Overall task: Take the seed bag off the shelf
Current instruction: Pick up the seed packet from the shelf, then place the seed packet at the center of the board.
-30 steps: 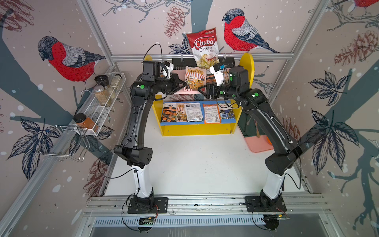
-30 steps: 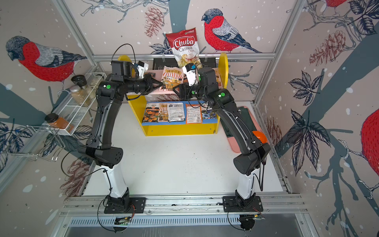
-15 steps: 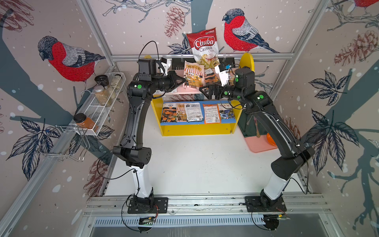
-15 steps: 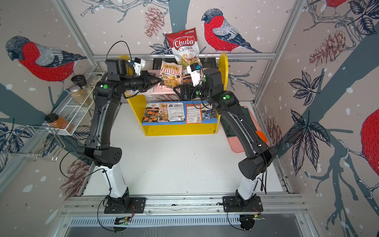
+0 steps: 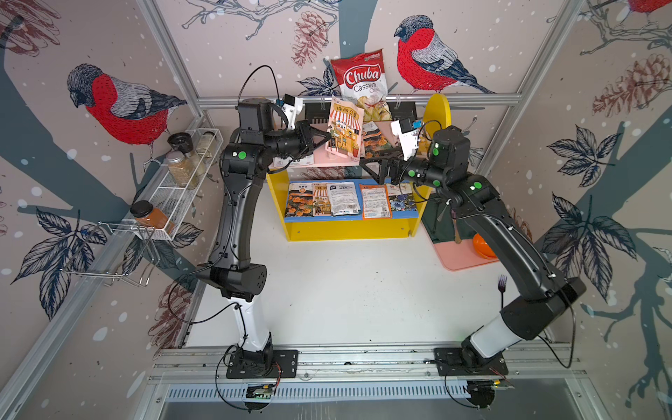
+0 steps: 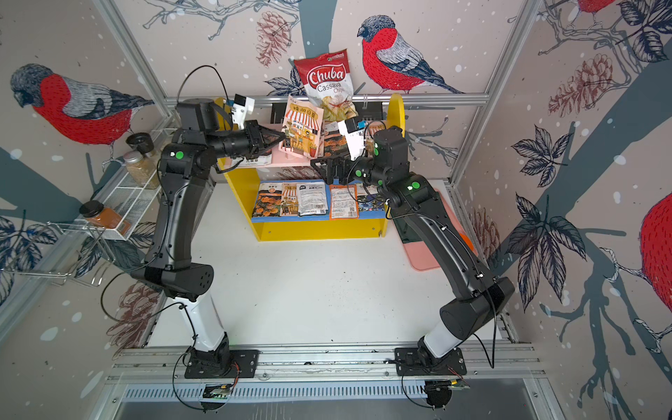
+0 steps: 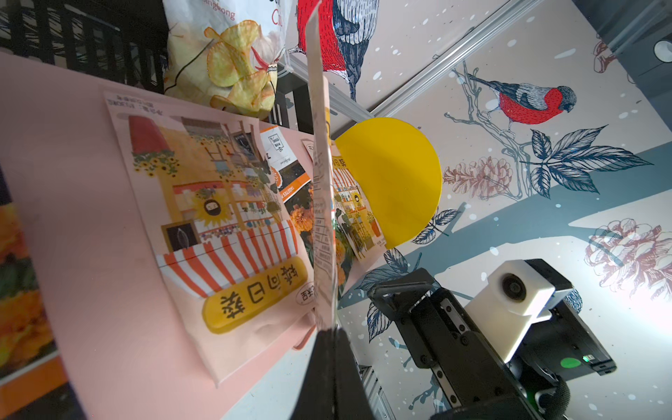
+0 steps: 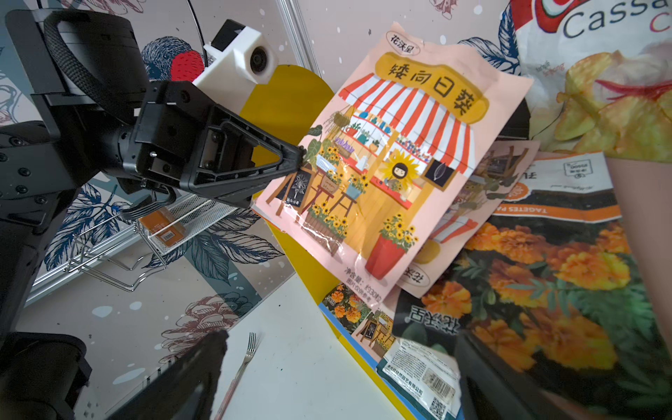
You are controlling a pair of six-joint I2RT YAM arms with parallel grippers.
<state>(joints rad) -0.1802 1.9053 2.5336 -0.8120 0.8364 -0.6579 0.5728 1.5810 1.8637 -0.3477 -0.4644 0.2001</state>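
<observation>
The seed bag, seemingly light and floppy, hangs pinched at its side edge by the left end effector; the right end effector gapes empty.

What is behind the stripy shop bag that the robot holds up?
A second stripy shop bag lies flat on the pink board, partly over an orange-flower bag. The held bag, pinched in the left hand, covers parts of both.

You see the left gripper clamped on one edge of the tilted seed bag. A marigold packet lies near it; a fork lies on the table.
</observation>
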